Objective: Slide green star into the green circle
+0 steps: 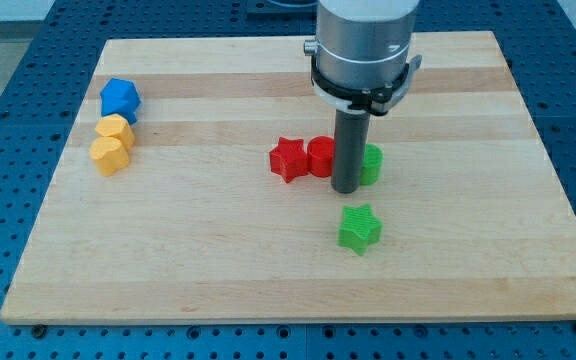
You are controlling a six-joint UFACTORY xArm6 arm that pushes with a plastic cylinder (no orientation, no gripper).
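The green star lies on the wooden board, right of centre and toward the view's bottom. The green circle stands above it, partly hidden behind my rod. My tip rests on the board just left of the green circle and just above the green star, a small gap from the star. A red block sits at the rod's left side, its shape partly hidden.
A red star sits left of the red block, touching it. At the view's left a blue block stands above two yellow blocks. The board's edges border a blue perforated table.
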